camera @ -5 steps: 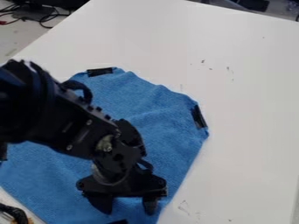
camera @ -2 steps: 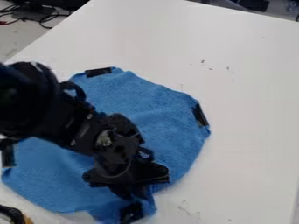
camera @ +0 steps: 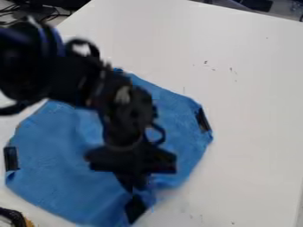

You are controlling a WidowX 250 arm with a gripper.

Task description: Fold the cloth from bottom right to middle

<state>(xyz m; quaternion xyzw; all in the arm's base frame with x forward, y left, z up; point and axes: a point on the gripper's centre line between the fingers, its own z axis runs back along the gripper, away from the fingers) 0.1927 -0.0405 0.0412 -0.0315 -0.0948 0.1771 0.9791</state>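
Tool [camera: 134, 189] pinches cloth [camera: 59, 173] by black patch [camera: 135, 210].

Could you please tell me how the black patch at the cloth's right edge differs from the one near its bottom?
The right patch looks like a narrow strip, while the bottom patch looks broader. The right patch lies well away from the gripper; the bottom patch sits just below it. Both are black and at the edge of the blue cloth.
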